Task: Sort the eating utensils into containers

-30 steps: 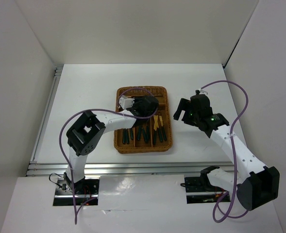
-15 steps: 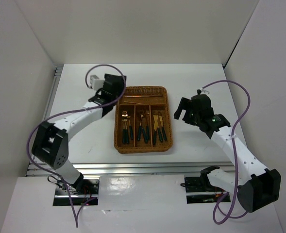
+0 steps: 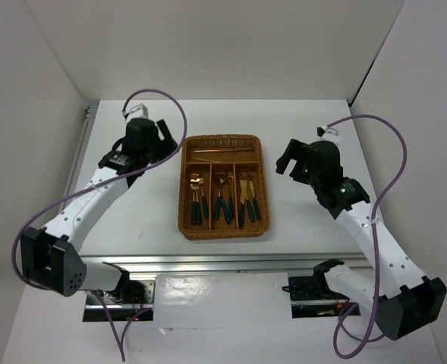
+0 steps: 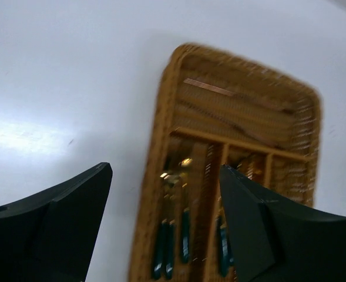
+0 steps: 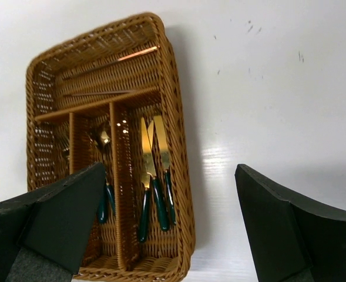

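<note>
The left gripper [image 4: 165, 170] and right gripper [image 5: 170, 169] gape empty either side of the wicker tray [image 3: 223, 233] on the worktop [image 3: 299, 121], chopsticks [image 3: 217, 154] in its crosswise slot, green-handled cutlery [image 3: 223, 201] filling three long slots.

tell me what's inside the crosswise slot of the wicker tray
Thin copper-brown chopsticks lie along it; nothing covers the slot, but their count is hard to tell.
</note>
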`<control>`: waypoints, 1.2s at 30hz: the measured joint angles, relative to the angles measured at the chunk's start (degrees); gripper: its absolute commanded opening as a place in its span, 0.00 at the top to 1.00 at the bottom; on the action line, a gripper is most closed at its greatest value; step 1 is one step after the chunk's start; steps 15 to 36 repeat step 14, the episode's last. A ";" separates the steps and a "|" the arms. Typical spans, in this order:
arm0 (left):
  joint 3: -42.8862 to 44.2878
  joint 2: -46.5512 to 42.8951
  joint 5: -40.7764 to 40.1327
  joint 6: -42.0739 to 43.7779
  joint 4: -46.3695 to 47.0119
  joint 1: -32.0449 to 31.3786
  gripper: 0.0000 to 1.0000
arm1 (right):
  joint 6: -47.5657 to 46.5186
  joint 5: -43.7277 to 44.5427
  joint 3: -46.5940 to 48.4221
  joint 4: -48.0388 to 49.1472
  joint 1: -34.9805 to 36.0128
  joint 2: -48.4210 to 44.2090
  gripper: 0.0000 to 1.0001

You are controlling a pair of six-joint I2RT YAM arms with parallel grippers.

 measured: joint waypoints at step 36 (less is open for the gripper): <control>-16.85 -8.00 7.06 10.84 -1.99 2.43 0.14 | -0.35 0.17 -0.13 2.16 0.00 0.20 0.00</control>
